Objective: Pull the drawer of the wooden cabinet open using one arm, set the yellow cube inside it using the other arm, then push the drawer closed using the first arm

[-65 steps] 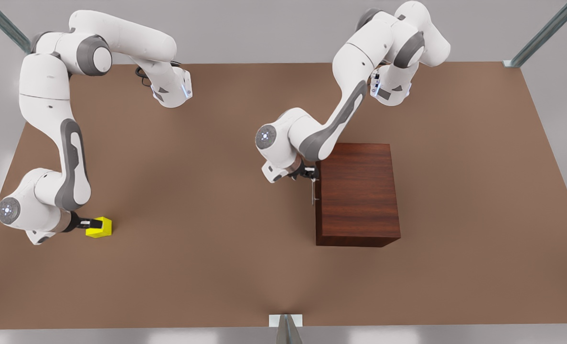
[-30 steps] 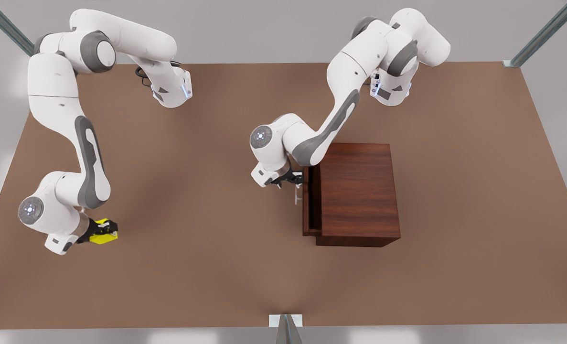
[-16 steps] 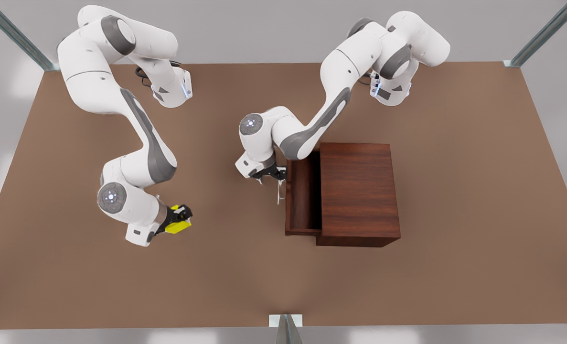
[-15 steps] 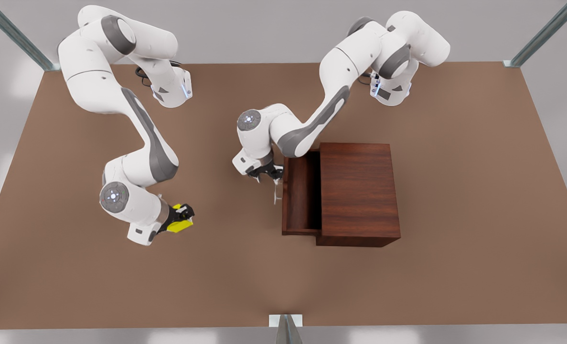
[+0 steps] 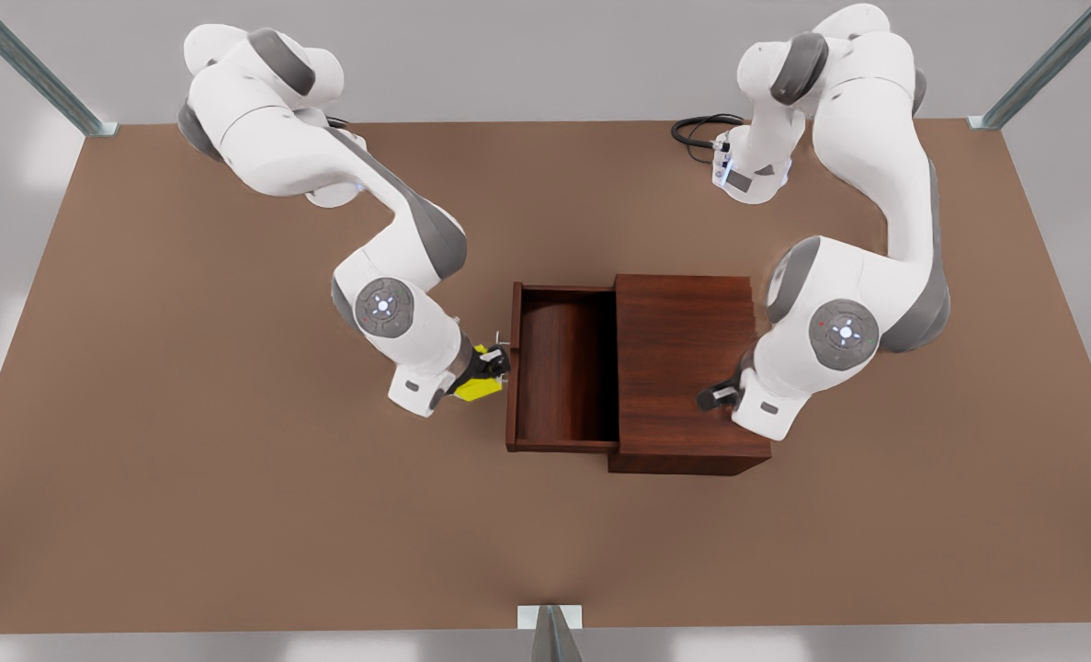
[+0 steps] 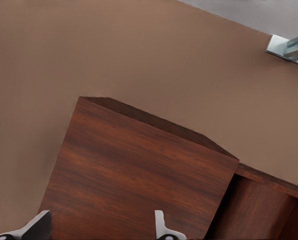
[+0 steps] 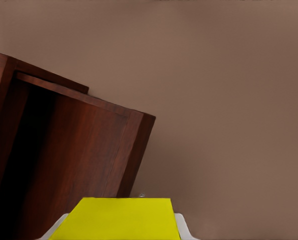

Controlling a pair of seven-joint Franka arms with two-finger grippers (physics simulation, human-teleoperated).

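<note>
The wooden cabinet (image 5: 687, 368) stands right of the table's middle, and its drawer (image 5: 563, 368) is pulled far out toward the front view's left, with nothing inside. My right gripper (image 5: 488, 370) is shut on the yellow cube (image 5: 477, 386) and hovers just outside the drawer's front panel. The right wrist view has the cube (image 7: 119, 219) between the fingers, with the open drawer (image 7: 79, 150) beyond it. My left gripper (image 5: 712, 397) is open over the cabinet's top near its right edge. In the left wrist view its fingers (image 6: 161, 230) are spread above the cabinet top (image 6: 139, 170).
The brown table (image 5: 232, 515) has broad bare areas at the front and at both sides. Both arm bases and a black cable (image 5: 697, 133) sit at the back edge. A metal bracket (image 5: 550, 618) is fixed at the middle of the front edge.
The drawer slid farther out. The left gripper let go of the handle and swung over to the cabinet's top. The right gripper carried the cube rightward to the drawer's front.
</note>
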